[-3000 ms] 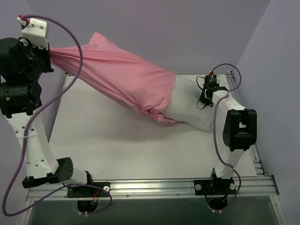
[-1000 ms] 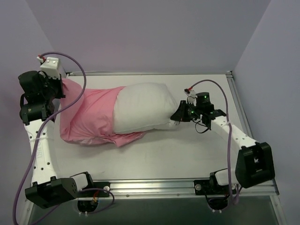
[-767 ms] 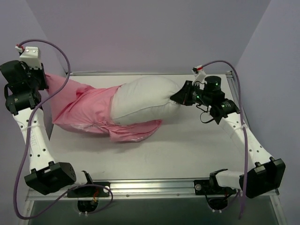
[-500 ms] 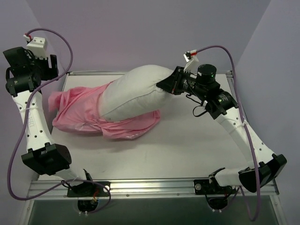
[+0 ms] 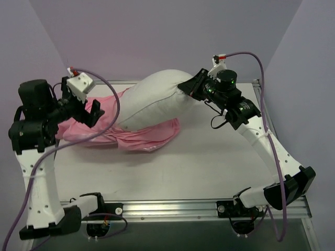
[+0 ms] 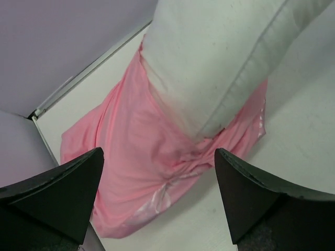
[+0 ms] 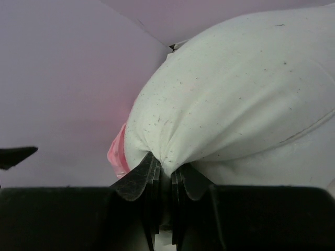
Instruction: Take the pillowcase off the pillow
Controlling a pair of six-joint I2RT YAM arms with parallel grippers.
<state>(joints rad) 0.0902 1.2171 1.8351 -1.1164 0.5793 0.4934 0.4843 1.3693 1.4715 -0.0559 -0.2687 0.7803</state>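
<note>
The off-white pillow hangs slanted, its right corner lifted off the table. My right gripper is shut on that corner; in the right wrist view the fingers pinch the speckled pillow fabric. The pink pillowcase lies crumpled on the table and still wraps the pillow's lower left end. My left gripper hovers open above the pillowcase's left part, holding nothing. From the left wrist the pillowcase lies below the wide-spread fingers, with the pillow rising out of it.
The white table has a metal rail along its near edge. Purple walls close in behind and at both sides. A purple cable from the left wrist loops over the pillowcase.
My left gripper let go of the pillowcase, opened and swung down towards the table's middle. The right gripper lifted the pillow's corner higher, and more pillow came out of the case, which dropped onto the table.
</note>
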